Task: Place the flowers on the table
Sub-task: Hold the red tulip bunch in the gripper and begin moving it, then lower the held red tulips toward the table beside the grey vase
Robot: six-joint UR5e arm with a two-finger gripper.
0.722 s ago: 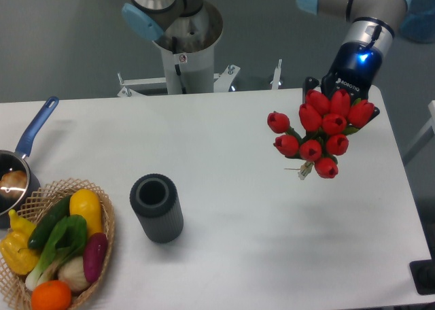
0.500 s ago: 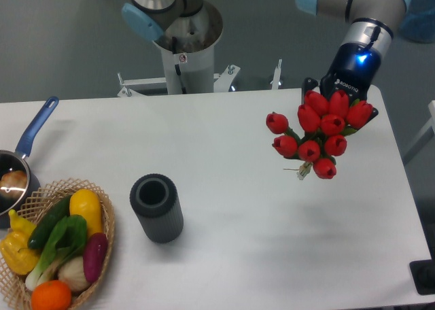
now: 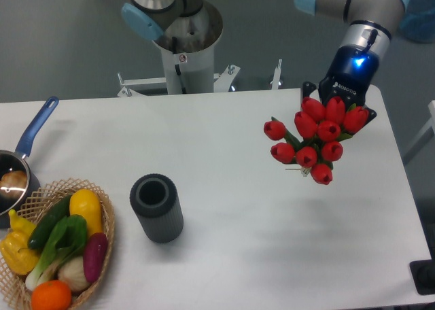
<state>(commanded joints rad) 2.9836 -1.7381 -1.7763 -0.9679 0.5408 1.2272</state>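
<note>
Nearest me, at about 8 o'clock, I have the wicker basket (image 3: 102,255) of vegetables, and just behind it at 9 o'clock a small pot with a blue handle (image 3: 30,136). A dark cylinder (image 3: 157,208) stands upright on the table (image 3: 224,255) a little left of centre, open end up. Toward 2 o'clock the flowers (image 3: 315,140) hang in the air above the tabletop — red buds fanned toward me and down, with the bunch's long axis running back and up toward the gripper (image 3: 338,102). The stems are almost entirely hidden behind the buds. The fingers are covered by the blooms; I cannot tell how they sit. The black wrist carries white lettering — it reads ROBOTIQ.
</note>
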